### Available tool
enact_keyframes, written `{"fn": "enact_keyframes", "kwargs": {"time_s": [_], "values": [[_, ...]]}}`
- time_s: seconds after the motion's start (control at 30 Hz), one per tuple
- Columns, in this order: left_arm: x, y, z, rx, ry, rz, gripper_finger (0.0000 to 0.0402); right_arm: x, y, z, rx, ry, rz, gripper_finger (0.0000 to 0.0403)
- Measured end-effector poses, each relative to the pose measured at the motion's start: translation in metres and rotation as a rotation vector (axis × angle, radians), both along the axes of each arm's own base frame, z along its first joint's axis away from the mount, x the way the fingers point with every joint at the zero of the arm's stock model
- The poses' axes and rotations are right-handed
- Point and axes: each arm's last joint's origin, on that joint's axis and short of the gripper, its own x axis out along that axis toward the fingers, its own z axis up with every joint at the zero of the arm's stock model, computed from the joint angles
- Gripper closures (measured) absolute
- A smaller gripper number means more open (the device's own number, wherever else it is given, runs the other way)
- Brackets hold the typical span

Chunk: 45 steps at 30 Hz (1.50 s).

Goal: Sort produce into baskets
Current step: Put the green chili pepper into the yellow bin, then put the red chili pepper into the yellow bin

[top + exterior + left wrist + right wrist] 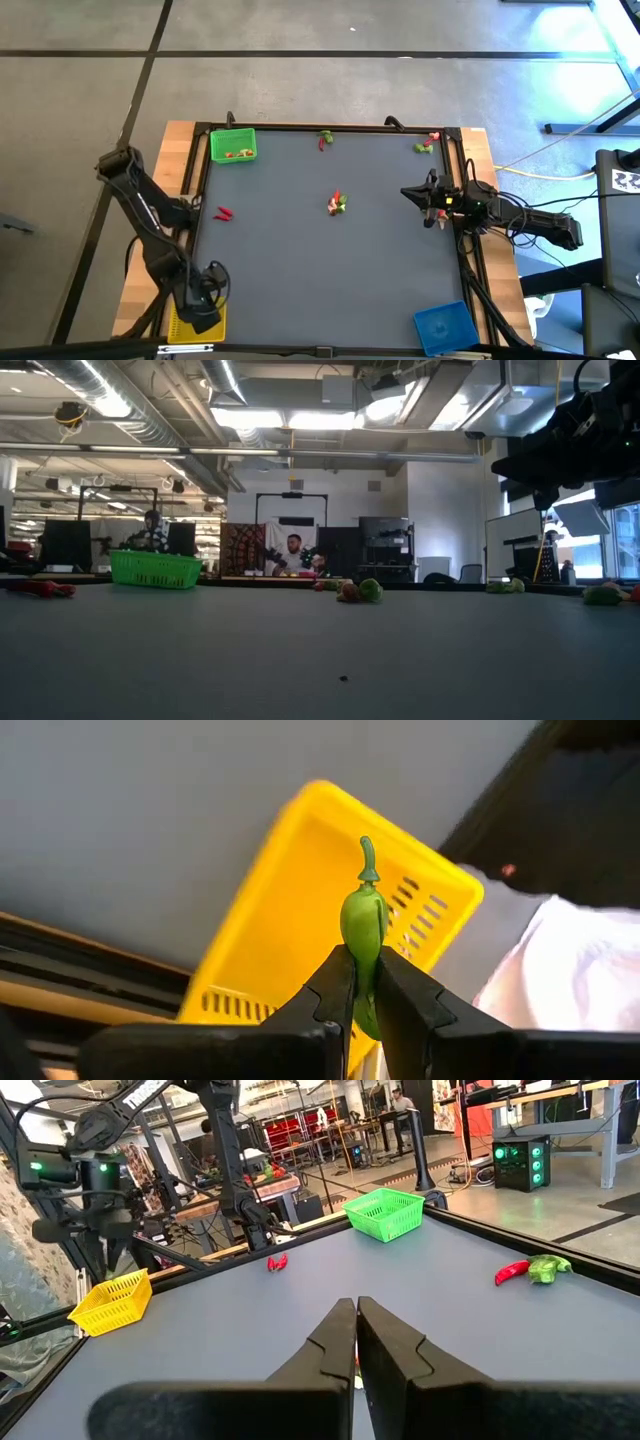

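I see a green pepper (pixel 364 925), stem up, pinched in my left hand (pixel 365 982) over the yellow basket (pixel 300 910) at the bench's near-left corner. The green basket (pixel 232 146) holds a few pieces far-left; the blue basket (pixel 443 327) sits near-right. Red and green pieces (pixel 338 204) lie mid-bench.

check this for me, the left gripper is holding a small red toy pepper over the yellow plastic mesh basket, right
Not quite: the small toy pepper is green, not red. The left wrist view shows it pinched in the left gripper over the yellow plastic mesh basket. The rest stands.
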Motion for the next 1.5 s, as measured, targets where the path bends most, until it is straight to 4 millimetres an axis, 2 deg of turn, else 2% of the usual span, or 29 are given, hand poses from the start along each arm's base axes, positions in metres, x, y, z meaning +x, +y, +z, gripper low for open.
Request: {"fn": "enact_keyframes", "kwargs": {"time_s": [0.4, 0.63, 1.03, 1.23, 1.5], "values": [[0.008, -0.018, -0.027, 0.038, 0.046, 0.013, 0.037, 0.0, 0.0, 0.0, 0.0, 0.0, 0.0, 0.0386], [0.008, -0.018, -0.032, 0.069, 0.07, 0.024, 0.0369, 0.0, 0.0, 0.0, 0.0, 0.0, 0.0, 0.0386], [0.008, -0.015, -0.029, 0.066, 0.081, 0.062, 0.0275, 0.0, 0.0, 0.0, 0.0, 0.0, 0.0, 0.0386], [0.012, -0.001, -0.012, 0.051, 0.009, 0.143, 0.027, 0.0, 0.0, 0.0, 0.0, 0.0, 0.0, 0.0386], [0.022, 0.041, 0.017, 0.106, -0.151, 0.372, 0.0274, 0.0, 0.0, 0.0, 0.0, -0.001, 0.0, 0.0386]]}}
